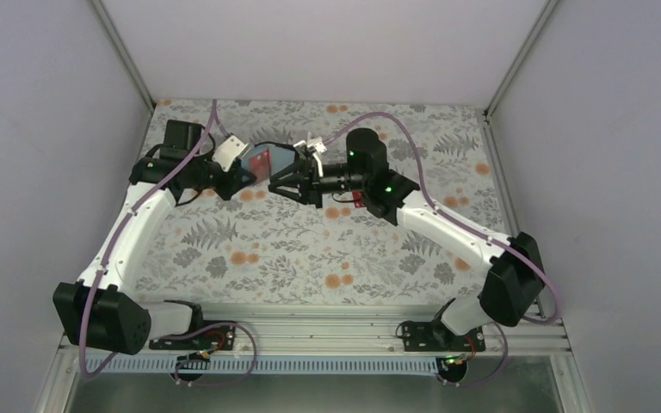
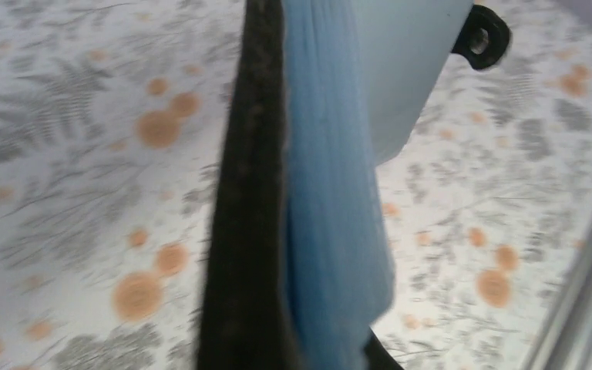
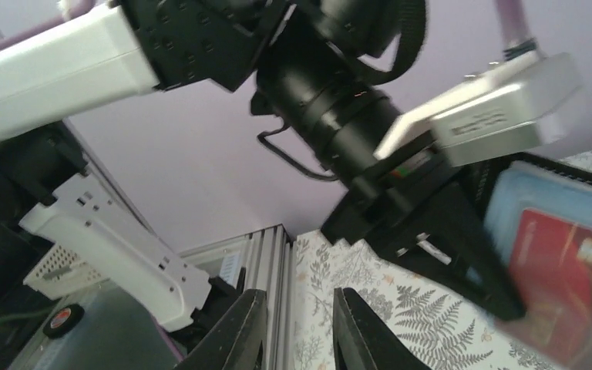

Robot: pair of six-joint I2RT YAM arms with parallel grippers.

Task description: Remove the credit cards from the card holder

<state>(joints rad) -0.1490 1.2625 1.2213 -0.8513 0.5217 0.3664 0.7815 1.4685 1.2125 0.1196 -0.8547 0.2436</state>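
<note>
My left gripper (image 1: 239, 176) is shut on the card holder (image 1: 277, 160) and holds it open above the back of the table. In the left wrist view the holder (image 2: 331, 231) fills the middle edge-on, with its dark outer side to the left and light blue lining to the right, hiding my fingers. A red card (image 1: 261, 161) sits in the holder and faces the right wrist camera (image 3: 566, 270). The blue and teal-green cards do not show. My right gripper (image 1: 277, 181) is open and empty (image 3: 299, 333), close beside the holder and not touching it.
The floral tablecloth (image 1: 310, 249) covers the table, with purple walls at the back and sides. A metal rail (image 1: 336, 331) runs along the near edge by the arm bases. A pale part of the open holder shows beside its blue lining.
</note>
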